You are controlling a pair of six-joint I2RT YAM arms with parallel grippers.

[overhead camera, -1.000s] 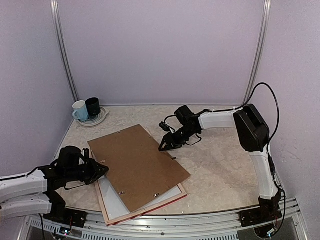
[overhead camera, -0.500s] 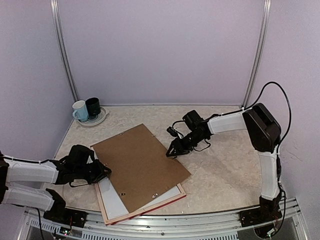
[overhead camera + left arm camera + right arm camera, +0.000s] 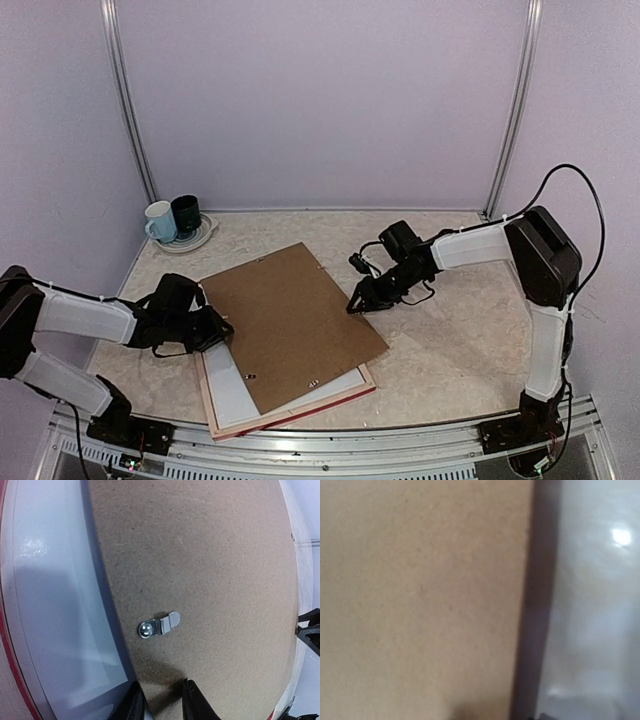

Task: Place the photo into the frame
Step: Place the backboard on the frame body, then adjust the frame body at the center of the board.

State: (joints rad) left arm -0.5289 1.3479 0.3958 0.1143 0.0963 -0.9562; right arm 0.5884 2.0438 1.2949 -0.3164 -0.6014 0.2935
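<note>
The frame (image 3: 300, 411) lies under a brown board (image 3: 290, 320) that has slid right; the left gripper (image 3: 222, 330) has its jaws slightly apart at the board's edge, while the right gripper (image 3: 353, 305) has its jaws partly open.

- A large, thin, rectangular wooden frame (image 3: 310, 408) with a red face lies flat on the counter (image 3: 450, 340) near its front edge, turned askew. A flat brown board (image 3: 290, 320) covers most of it.
- The photo (image 3: 228, 393), a large rectangular sheet, lies flat inside the frame. Only plain white shows, along the left and near sides; the rest is under the board.
</note>
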